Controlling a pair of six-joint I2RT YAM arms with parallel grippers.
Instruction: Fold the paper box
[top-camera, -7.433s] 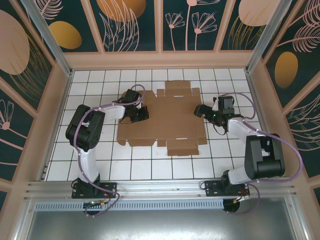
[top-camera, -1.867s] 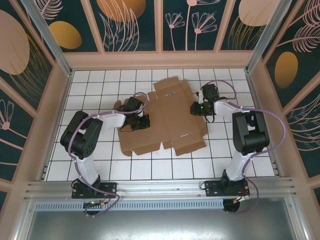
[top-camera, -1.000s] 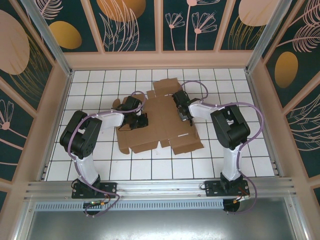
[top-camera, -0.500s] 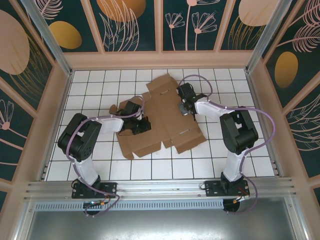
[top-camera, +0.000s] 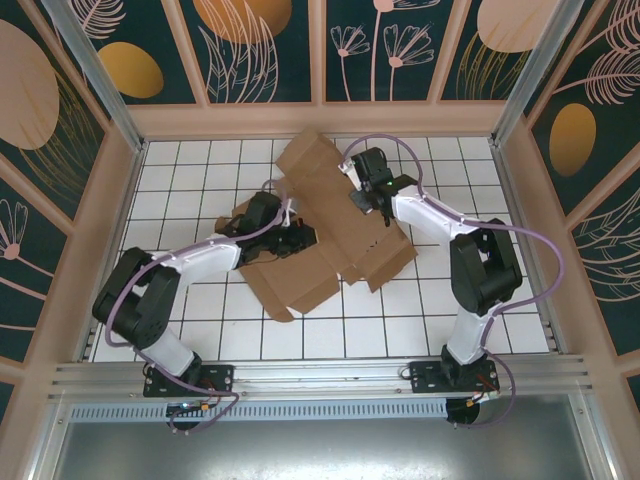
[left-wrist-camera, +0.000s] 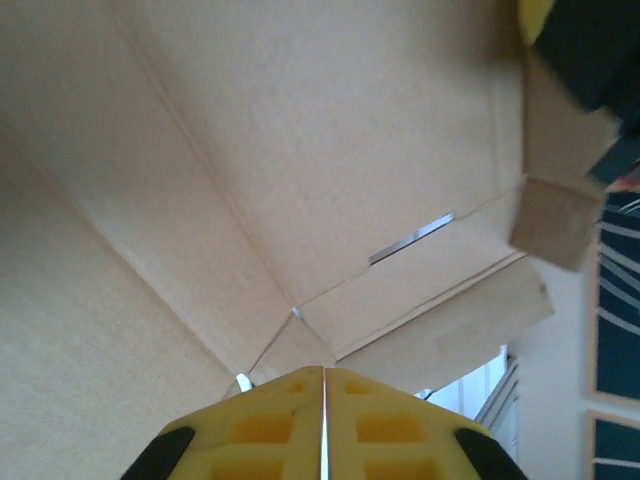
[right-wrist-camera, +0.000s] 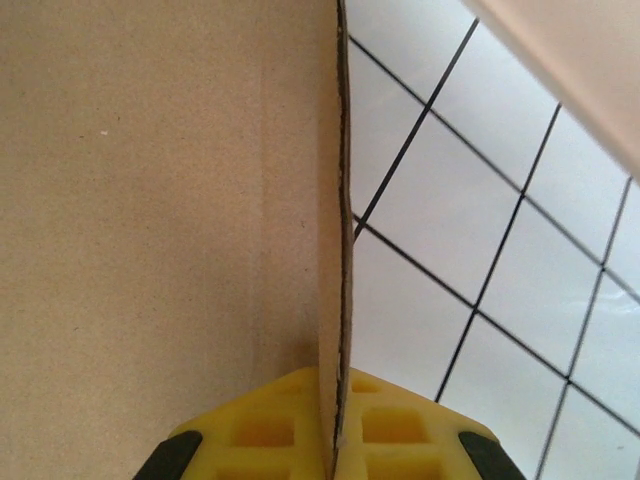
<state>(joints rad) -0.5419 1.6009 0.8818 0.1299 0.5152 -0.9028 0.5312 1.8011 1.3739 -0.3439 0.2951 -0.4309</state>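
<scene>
The paper box (top-camera: 325, 215), a flat brown die-cut sheet with its flaps unfolded, is sitting over the middle of the white tiled desk (top-camera: 200, 160). It is lying askew to the tile lines, its far portion rising off the desk toward the far edge and its near flaps lying on the tiles.

The right gripper (top-camera: 362, 200) is reaching in over the far right part of the desk and is pinching the sheet's right-hand edge. In the right wrist view the paper box (right-wrist-camera: 150, 200) is running edge-on straight into the right gripper (right-wrist-camera: 340, 385), whose yellow fingers (right-wrist-camera: 260, 430) are clamping the cardboard from both sides. The desk (right-wrist-camera: 430, 210) is showing beyond.

The left gripper (top-camera: 298, 240) is working over the middle of the desk, a little left of centre, above the middle of the sheet. From the left wrist camera, the left gripper (left-wrist-camera: 323, 378) is showing its yellow fingers (left-wrist-camera: 265, 428) pressed together along a hairline seam. Creased panels of the paper box (left-wrist-camera: 300, 150) and a narrow slot (left-wrist-camera: 410, 238) are spreading out beyond them. Whether those fingertips are touching the cardboard cannot be told.

Dark floral wall panels (top-camera: 260, 40) are closing in the desk on its far side.
</scene>
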